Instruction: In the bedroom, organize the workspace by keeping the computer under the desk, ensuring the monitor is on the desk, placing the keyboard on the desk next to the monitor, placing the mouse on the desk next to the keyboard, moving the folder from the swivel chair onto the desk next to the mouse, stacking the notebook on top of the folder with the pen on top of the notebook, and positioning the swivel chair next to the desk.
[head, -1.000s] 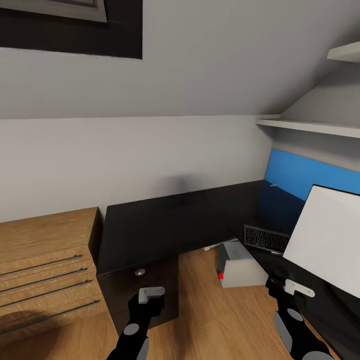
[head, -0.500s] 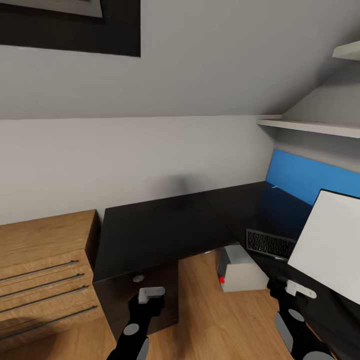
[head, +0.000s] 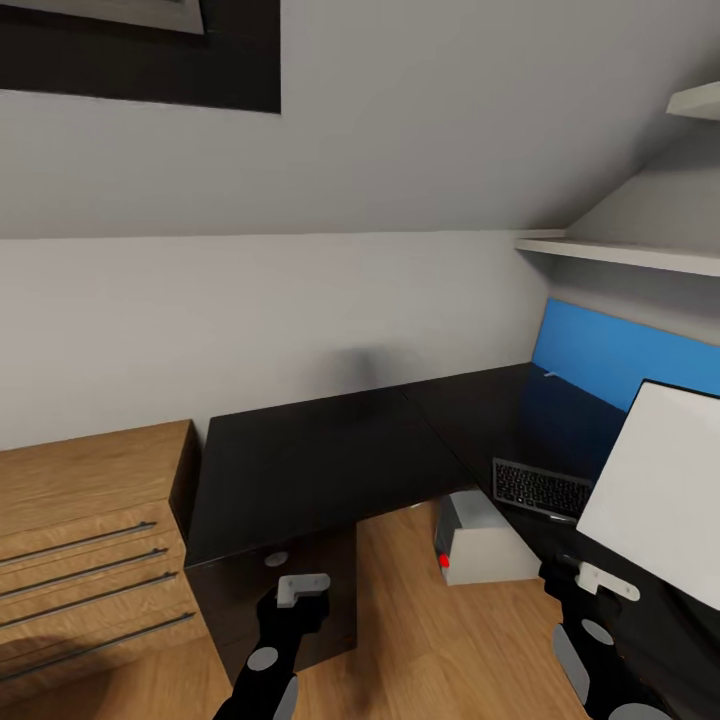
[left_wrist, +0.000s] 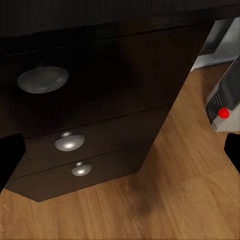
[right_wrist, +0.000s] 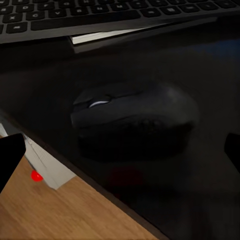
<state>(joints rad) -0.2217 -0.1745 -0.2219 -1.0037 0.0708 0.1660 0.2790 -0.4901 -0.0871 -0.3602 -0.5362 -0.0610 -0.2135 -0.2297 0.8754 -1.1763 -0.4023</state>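
The glossy black desk runs along the wall and turns right. On its right wing lies the keyboard, beside the monitor, whose white back faces me. The computer stands on the floor by the desk's inner corner. My right gripper hovers open over the desk edge. In the right wrist view a black mouse sits between its fingers, apart from them, just before the keyboard. My left gripper is open and empty, facing the desk drawers; the computer is off to one side.
A light wooden chest of drawers stands left of the desk. A long blue wall panel runs behind the right wing, with white shelves above. A thin pale-edged item pokes out under the keyboard. Wooden floor lies between the arms.
The whole view shifted slightly a second ago, so the camera moved. Since then my right gripper has edged a little lower. The left arm and the desk things stay put.
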